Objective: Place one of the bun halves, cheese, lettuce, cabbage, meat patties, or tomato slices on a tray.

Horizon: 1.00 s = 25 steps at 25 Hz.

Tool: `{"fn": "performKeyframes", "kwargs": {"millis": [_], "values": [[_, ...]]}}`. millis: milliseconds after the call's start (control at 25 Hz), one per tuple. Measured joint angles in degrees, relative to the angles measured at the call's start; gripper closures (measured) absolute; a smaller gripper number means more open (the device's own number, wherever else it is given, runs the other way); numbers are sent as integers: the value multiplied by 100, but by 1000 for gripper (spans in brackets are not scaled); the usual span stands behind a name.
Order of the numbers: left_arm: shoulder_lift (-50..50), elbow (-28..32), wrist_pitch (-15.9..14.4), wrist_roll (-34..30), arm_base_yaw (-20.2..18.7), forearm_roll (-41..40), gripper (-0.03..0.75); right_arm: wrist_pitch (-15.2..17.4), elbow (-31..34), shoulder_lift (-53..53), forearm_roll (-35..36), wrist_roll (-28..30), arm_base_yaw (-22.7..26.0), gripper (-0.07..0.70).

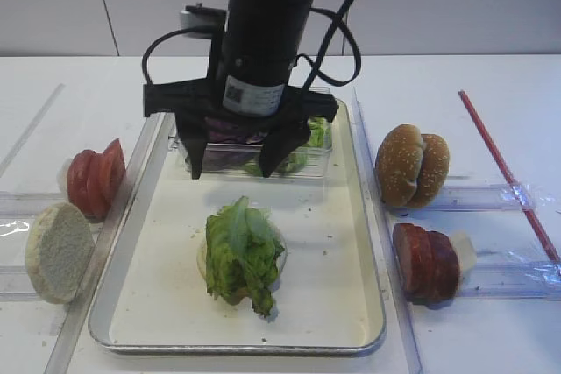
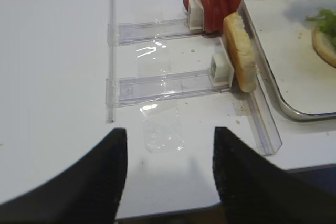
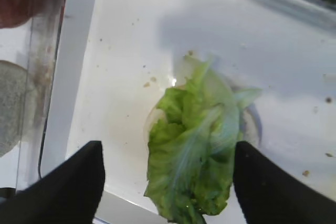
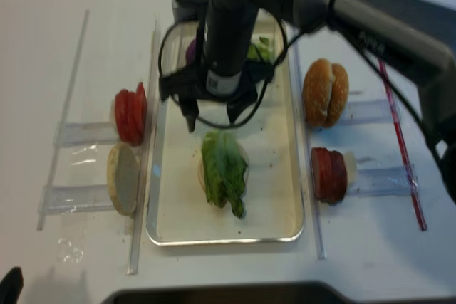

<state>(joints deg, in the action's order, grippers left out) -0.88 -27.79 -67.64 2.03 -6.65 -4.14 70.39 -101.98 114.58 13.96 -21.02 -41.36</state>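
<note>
On the left, the tomato slices (image 1: pixel 95 177) and a pale bun half (image 1: pixel 58 250) wait in their holders. Mid-tray (image 1: pixel 342 304), the lettuce (image 1: pixel 243 253) lies on a bun base, apparently just placed. The right gripper (image 1: pixel 241 164) hovers above it, jaws wide and empty. The left gripper (image 2: pixel 165 174) is likewise spread, idle. Next likely calls for fetching a meat patty (image 1: pixel 425 260).

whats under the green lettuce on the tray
A pale round bun half lies under the crinkly green lettuce, on the cream metal tray; only its edge shows. Anything between leaf and bun is covered.
</note>
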Motion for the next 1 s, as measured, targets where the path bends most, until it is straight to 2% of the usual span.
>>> {"fn": "performKeyframes", "kwargs": {"millis": [480,760,1000], "values": [[0,0,0,-4,0,0,360,43,115,-937,-482,206,825,108],[0,0,0,-4,0,0,360,57,962,-1784,-1008,456,1582,108],[0,0,0,-4,0,0,360,70,1830,-2739,-1204,729,2624,108]]}}
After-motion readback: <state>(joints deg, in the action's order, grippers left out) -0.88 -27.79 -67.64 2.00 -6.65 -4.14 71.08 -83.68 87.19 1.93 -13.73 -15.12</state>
